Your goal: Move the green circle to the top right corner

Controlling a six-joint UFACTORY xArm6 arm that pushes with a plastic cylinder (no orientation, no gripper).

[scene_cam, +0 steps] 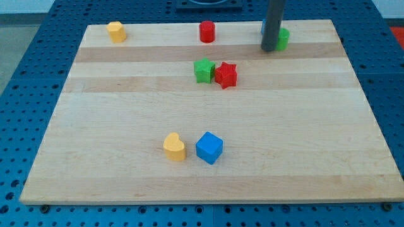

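My tip (268, 48) sits near the board's (189, 176) top edge, touching the left side of the green circle (283, 38) — it grips nothing, only pushes. The circle lies to the tip's right, so the top right corner is straight beyond — a rightward push looks right.

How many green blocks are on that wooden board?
2. A green star-like block sits near the middle, touching a red one. A green circle sits at the view's top right, partly hidden behind my tip.
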